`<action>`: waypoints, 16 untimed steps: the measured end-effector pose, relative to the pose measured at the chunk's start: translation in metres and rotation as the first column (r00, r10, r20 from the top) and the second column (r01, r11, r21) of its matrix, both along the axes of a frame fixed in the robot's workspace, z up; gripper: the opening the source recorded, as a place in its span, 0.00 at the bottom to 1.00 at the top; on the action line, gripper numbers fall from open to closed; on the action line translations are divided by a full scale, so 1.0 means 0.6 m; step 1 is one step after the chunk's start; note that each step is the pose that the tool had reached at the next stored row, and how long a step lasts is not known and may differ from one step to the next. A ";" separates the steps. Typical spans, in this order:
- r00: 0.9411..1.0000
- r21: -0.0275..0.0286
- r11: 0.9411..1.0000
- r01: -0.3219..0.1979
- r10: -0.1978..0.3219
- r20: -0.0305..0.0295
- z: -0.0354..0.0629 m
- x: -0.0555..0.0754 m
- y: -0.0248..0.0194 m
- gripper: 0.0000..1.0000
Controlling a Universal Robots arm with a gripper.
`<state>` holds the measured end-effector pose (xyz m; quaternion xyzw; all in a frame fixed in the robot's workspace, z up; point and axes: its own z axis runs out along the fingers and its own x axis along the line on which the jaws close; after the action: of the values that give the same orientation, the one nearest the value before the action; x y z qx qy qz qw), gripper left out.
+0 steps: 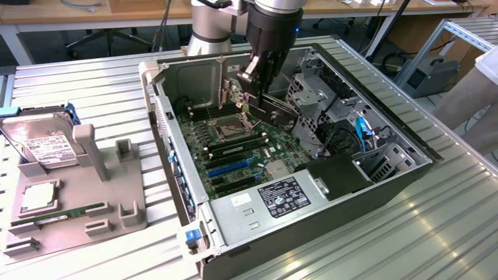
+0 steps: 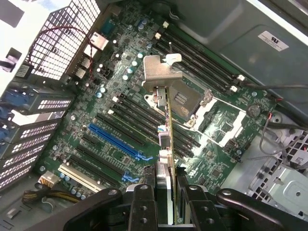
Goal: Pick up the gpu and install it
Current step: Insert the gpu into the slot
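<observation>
The gpu [image 2: 166, 120] shows edge-on in the wrist view as a thin card. Its silvery metal bracket [image 2: 159, 72] is at the far end. My gripper [image 2: 168, 195] is shut on it, with black fingers [image 2: 143, 204] pressed to both faces. In the exterior view the gripper [image 1: 253, 87] hangs inside the open computer case [image 1: 327, 210], holding the black card [image 1: 269, 106] tilted above the green motherboard [image 1: 233, 146]. The card is over the processor socket [image 2: 185, 98] area, clear of the board. The blue expansion slot [image 2: 115, 139] lies off to one side.
A grey fixture [image 1: 109, 198] at the exterior view's left carries a silver hard drive [image 1: 43, 143], a processor [image 1: 39, 197] and a green memory stick [image 1: 58, 214]. Drive cages and cables [image 1: 350, 134] fill the case's right side. A person's sleeve [image 1: 476, 87] stands at the right edge.
</observation>
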<state>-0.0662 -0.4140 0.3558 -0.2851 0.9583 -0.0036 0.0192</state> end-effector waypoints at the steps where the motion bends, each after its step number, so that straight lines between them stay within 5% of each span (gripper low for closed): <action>1: 1.000 0.000 1.000 -0.003 0.003 0.000 0.000 0.000 0.0000 0.28; 16: 0.999 0.000 0.999 -0.041 0.041 0.000 0.000 0.000 0.0000 0.28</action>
<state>-0.0660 -0.4140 0.3558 -0.3047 0.9522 -0.0032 0.0193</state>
